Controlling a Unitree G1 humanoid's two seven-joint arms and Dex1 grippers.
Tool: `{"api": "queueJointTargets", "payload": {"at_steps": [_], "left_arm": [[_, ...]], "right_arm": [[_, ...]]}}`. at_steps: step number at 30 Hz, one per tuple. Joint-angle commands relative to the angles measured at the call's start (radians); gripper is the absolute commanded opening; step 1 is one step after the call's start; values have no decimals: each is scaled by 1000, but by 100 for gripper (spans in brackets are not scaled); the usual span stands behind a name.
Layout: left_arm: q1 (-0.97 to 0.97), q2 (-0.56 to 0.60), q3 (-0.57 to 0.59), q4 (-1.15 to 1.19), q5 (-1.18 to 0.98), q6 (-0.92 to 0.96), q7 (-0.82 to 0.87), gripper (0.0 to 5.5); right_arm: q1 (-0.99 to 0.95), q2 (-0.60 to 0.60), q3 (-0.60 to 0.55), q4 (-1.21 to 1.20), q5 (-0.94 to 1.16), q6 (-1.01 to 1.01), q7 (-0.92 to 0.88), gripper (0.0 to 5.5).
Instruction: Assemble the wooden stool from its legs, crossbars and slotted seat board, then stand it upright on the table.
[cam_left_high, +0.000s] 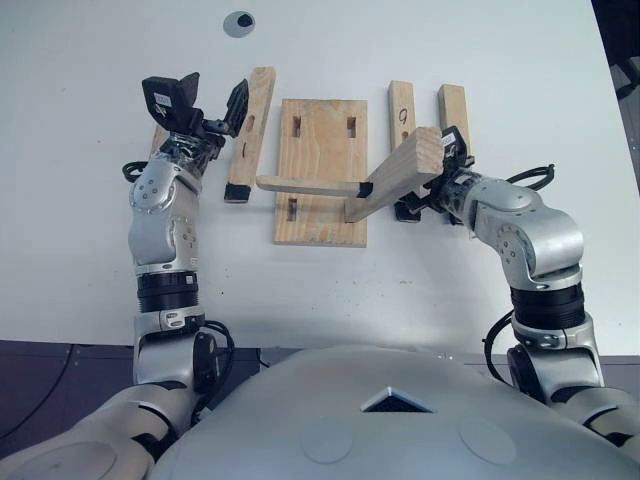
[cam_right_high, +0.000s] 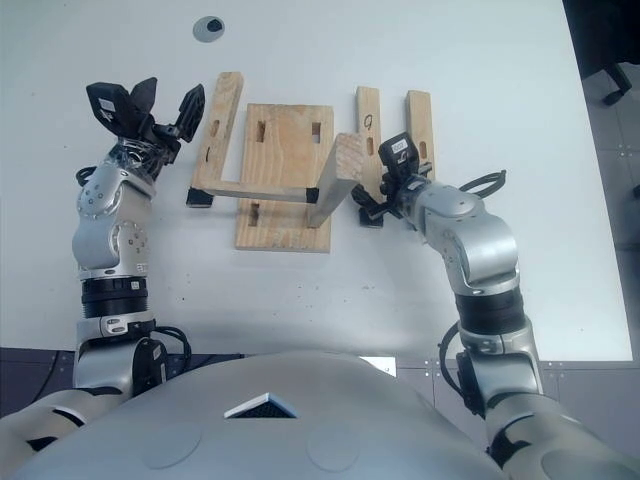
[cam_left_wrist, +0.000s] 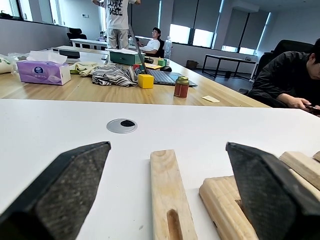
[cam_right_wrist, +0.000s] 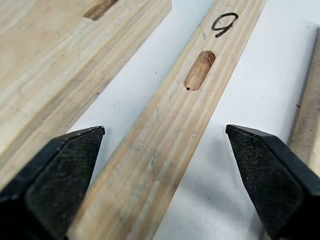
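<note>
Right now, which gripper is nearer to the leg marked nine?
Right. The right gripper straddles the marked leg at its near end; the left gripper hangs over a different leg, across the seat board.

I work on a white table with a round grey cable port set into it near the far edge. Beyond it I see a long wooden desk. It carries a purple tissue box, a crumpled striped cloth, a yellow cube, an open laptop and a small brown jar with a gold lid. A yellow note lies near the jar.
</note>
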Motion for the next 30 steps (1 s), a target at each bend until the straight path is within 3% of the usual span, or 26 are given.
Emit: {"api": "queueJointTargets", "payload": {"at_steps": [1,6,18,25,30], "left_arm": [[-24,3,6,14,-3,-9,0,424],[-31,-6,12,19,-12,-4,5,424],[-56,-19,41,31,-81,56,16,424],[-71,-27,23,52,-76,67,20,424],[-162,15,3,88,-90,125,-53,424]], "right_arm": [[-11,21,14,-1,-19,18,-19,448],[4,38,12,7,-36,67,-53,408],[-19,70,-30,39,-31,110,-60,204],[-47,206,-187,56,4,64,-137,202],[-106,261,-245,31,92,-82,-55,202]]}}
